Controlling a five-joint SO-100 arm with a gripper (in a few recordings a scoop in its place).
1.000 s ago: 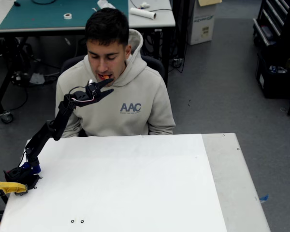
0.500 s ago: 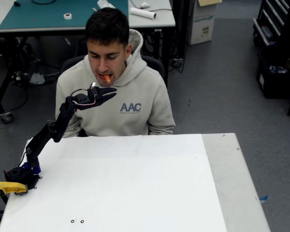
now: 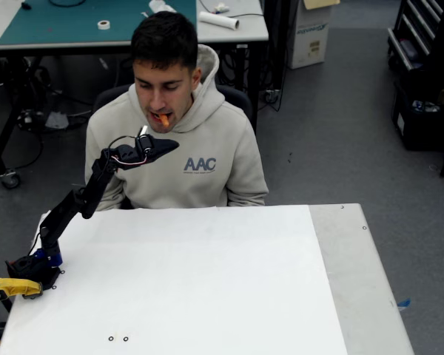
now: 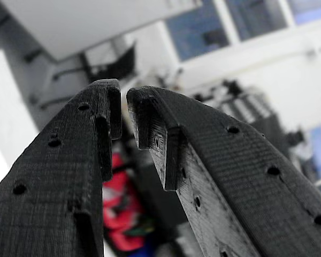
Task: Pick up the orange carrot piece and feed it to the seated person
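The seated person (image 3: 179, 140) in a beige "AAC" hoodie sits behind the white table, head bent forward. The orange carrot piece (image 3: 162, 118) sticks out between the person's lips. In the fixed view my black gripper (image 3: 172, 143) hangs in the air just below the chin, a short way under the carrot and apart from it. In the wrist view my gripper (image 4: 124, 104) points upward; the two black fingers (image 4: 85, 160) stand with their tips almost together, a thin slit between them and nothing held.
The white table (image 3: 207, 281) stretches in front of the person; my arm's base stands at its left edge beside a yellow handle-shaped tool (image 3: 11, 287). A bench with a green mat (image 3: 74, 22) stands behind the person, and a cardboard box (image 3: 311, 33) on the floor.
My gripper has let go of the carrot, which stays in the person's mouth. The gripper has sunk from the mouth to below the chin, and its jaws have closed.
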